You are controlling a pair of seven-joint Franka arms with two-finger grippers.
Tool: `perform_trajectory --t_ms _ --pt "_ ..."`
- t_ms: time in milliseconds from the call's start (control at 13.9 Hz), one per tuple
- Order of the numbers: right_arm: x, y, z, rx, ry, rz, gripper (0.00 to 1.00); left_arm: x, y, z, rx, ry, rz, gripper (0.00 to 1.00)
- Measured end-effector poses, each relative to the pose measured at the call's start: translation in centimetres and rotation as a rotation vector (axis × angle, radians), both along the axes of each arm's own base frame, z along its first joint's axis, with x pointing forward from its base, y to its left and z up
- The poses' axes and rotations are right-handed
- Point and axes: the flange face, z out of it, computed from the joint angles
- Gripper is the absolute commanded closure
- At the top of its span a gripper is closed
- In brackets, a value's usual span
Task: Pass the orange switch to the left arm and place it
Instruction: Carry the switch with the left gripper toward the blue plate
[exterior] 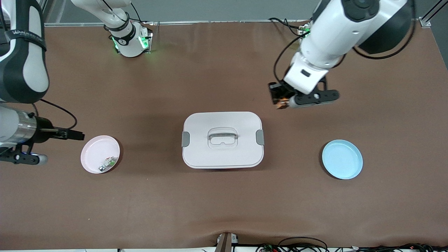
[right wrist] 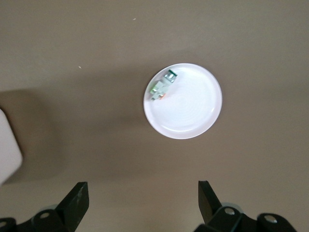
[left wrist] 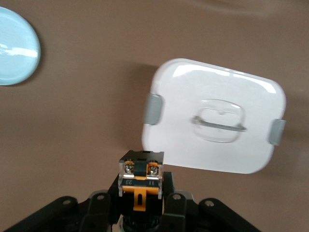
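While the left gripper [exterior: 284, 101] hangs in the upper right of the front view, over bare brown table [exterior: 224, 203] between the left arm's base and the box [exterior: 222, 140], its fingers are clamped on the orange switch [exterior: 280, 98]. From the left wrist view the switch [left wrist: 141, 181] sits low in the frame, squeezed between the black fingers [left wrist: 176, 205]: a black block with two silver screw terminals, a clear collar and an orange tab at its middle. Small markings show on the orange part, too small to read.

At the frame's centre, the box is a white rounded-rectangular container with grey latches on its two short sides and a recessed handle on top, lid closed. Toward the left arm's end of the table, at lower right in the front view, a pale blue plate [exterior: 342, 159] lies with nothing on it.

At the left edge of the front view, the right gripper [exterior: 24, 154] is moving near a pink plate [exterior: 100, 154]; its fingers [right wrist: 77, 203] stand wide apart and hold nothing. On that plate rests a small green, white and silver part [exterior: 107, 163]. A black strap on the right arm carries white lettering that is only partly legible.
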Motion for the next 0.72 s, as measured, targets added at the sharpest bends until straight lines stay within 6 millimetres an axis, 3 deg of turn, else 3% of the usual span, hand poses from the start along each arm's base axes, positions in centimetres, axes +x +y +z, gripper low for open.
perform_trajectory --t_ms 288,505,721 --pt "-0.8 -5.1 2.4 -0.017 -0.030 0.111 0.00 2.5 9.5 1.1 0.043 0.020 0.105 1.00" --pt "-1.7 -6.2 4.6 -0.027 -0.056 0.133 0.00 4.5 16.6 0.9 0.045 0.028 0.217 1.00" --pt "-2.4 -7.4 4.8 -0.028 -0.032 0.114 0.00 5.6 23.2 0.9 0.043 0.033 0.351 1.00"
